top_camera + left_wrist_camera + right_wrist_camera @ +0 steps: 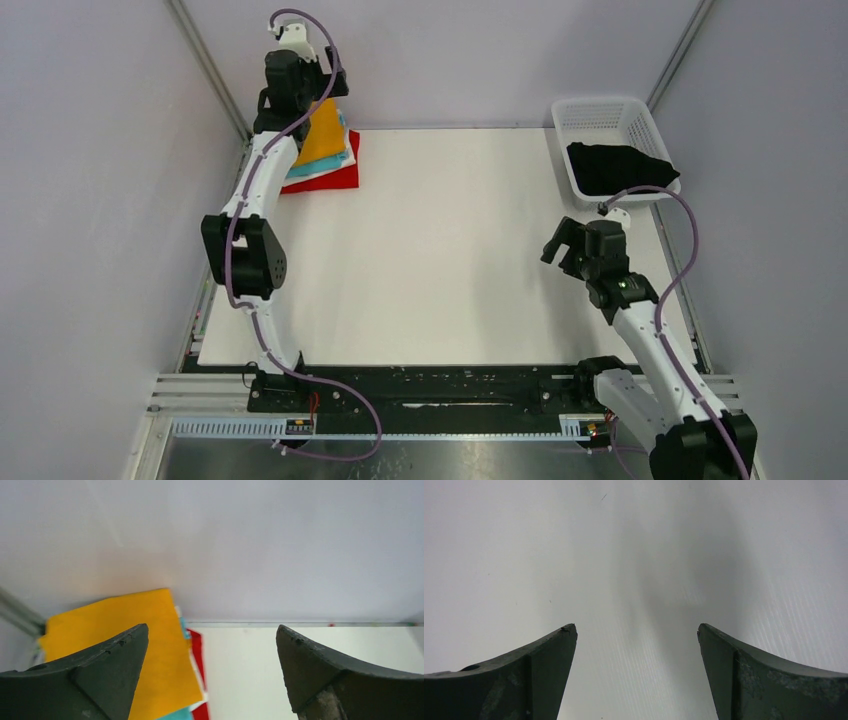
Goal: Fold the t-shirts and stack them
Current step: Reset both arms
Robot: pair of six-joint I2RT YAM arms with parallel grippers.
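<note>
Where the top camera looks down on the white table (450,250), we see the left gripper (325,95) hanging over the table's far left corner, jaws apart and holding nothing. Under it lies a folded pile. The orange-yellow t-shirt (325,135) is on top, the edges of the teal t-shirt (348,150) and the white t-shirt (318,170) peek out beneath, and the red t-shirt (335,182) is at the bottom. At the table's far right corner stands the mesh basket (600,108) with the black t-shirt (615,165) heaped in it. The right gripper (562,245) hovers above the table's right side, spread open and empty.

From the left wrist, we see both fingers (100,665) wide apart. The orange-yellow t-shirt lies beneath the left one, and white table surface beneath the right.

From the right wrist, we see parted fingers (529,670) with only table surface showing between them.
</note>
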